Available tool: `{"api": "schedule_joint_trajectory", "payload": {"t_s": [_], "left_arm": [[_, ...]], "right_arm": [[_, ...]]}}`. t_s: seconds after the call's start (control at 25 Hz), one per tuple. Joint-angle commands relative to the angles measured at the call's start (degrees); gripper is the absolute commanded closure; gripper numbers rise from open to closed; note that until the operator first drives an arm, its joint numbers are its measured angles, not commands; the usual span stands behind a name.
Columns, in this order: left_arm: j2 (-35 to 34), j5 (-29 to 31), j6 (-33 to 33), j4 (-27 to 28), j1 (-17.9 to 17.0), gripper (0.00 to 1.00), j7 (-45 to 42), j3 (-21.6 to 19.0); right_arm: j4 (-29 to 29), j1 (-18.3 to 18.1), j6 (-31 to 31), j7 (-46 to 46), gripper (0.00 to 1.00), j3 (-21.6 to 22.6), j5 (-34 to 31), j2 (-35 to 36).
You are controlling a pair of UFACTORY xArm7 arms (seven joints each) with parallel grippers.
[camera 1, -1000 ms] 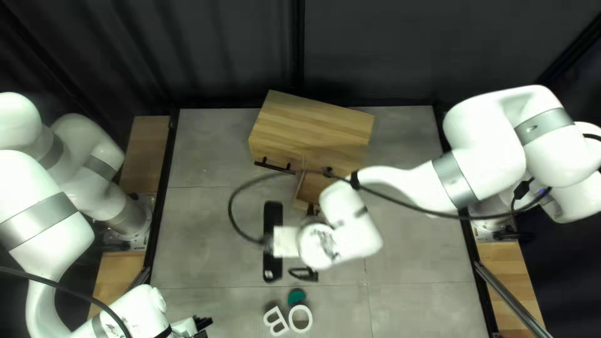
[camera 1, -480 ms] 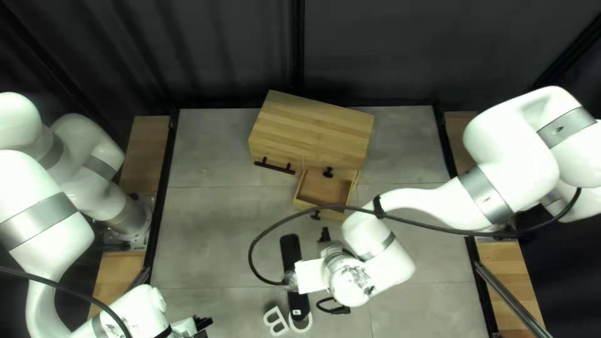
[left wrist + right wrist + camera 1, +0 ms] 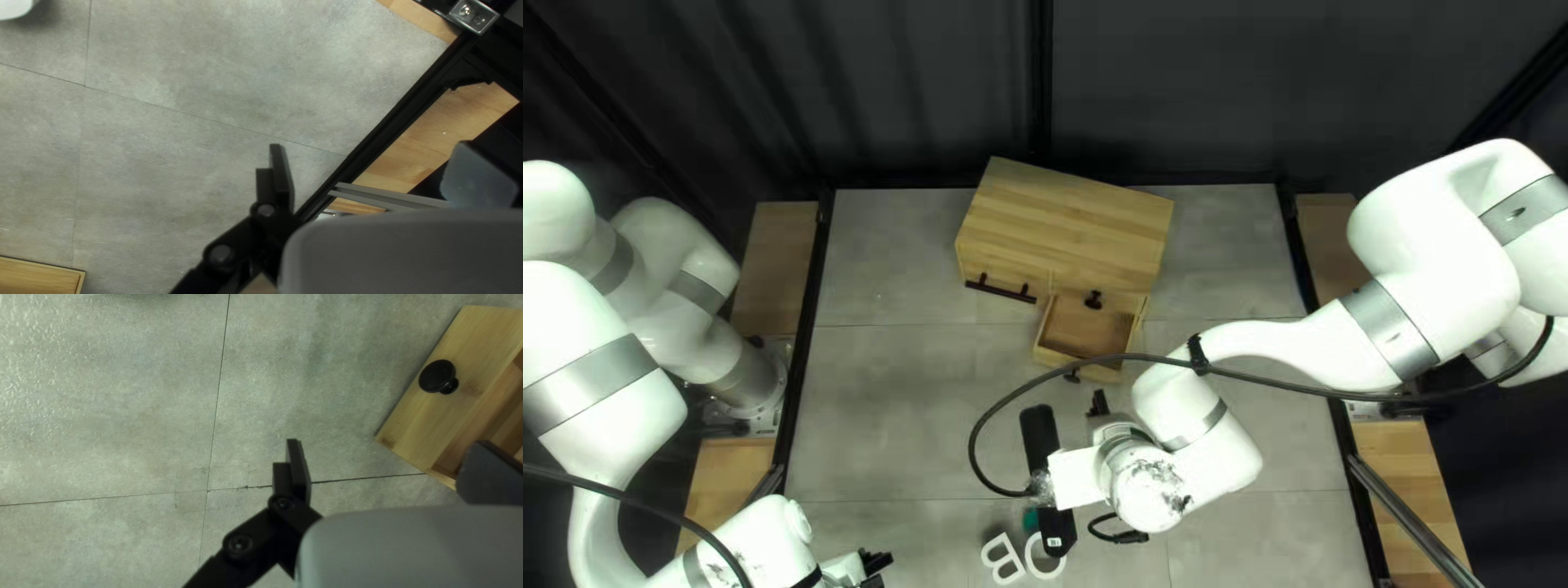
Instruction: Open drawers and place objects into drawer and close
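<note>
1. Right wrist view: the right gripper [image 3: 388,446], black and two-fingered, has its fingers spread wide, nothing gripped! Beyond it comes the pale wooden drawer [image 3: 430,424], pulled out, its round black knob [image 3: 437,377] facing us and well apart from the nearer finger.

2. Over to the left gripper [image 3: 369,146], also black: fingers wide apart, nothing held, bare grey table [image 3: 180,147] ahead.

3. Outward now, top left view: the drawer juts from the block-shaped wooden cabinet [image 3: 1067,218], and no object shows inside. Candidates to load, by my reckoning, lie near the table's near edge: a teal piece [image 3: 1031,521], partly hidden; a white two-looped letter shape [image 3: 1001,558]; and a white ring-shaped piece [image 3: 1030,555], partly covered by the right arm [image 3: 1329,348].

4. Here's the danger! That slack black cable [image 3: 991,419] crosses the drawer's front in this view; if it hangs low enough, a swing of the arm could snag it on the knob. Come in too low and a spread finger might clip the drawer's wall. A skewed shove when closing could jam the drawer or turn the cabinet, and a flat letter dropped on edge could stick up and block it.

5. Labels? No brand I can pick out anywhere; those letter shapes are loose pieces, not print. Any finer markings are too small to read.
</note>
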Motion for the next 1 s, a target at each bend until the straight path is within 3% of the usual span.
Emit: {"api": "schedule_joint_trajectory", "payload": {"t_s": [0.04,0.36,0.6,1.0], "left_arm": [[0.00,0.00,0.00,0.00,0.00,0.00,0.00,0.00],[0.00,0.00,0.00,0.00,0.00,0.00,0.00,0.00],[0.00,0.00,0.00,0.00,0.00,0.00,0.00,0.00],[0.00,0.00,0.00,0.00,0.00,0.00,0.00,0.00]], "right_arm": [[3.35,1.82,-4.02,4.21,0.00,0.36,-1.26,3.74],[5.14,-1.98,-14.67,4.12,0.00,2.02,4.76,9.05],[0.35,-3.47,-22.06,4.72,0.00,2.64,6.50,8.39],[0.72,-4.11,-26.14,0.98,0.00,4.10,6.28,10.47]]}}
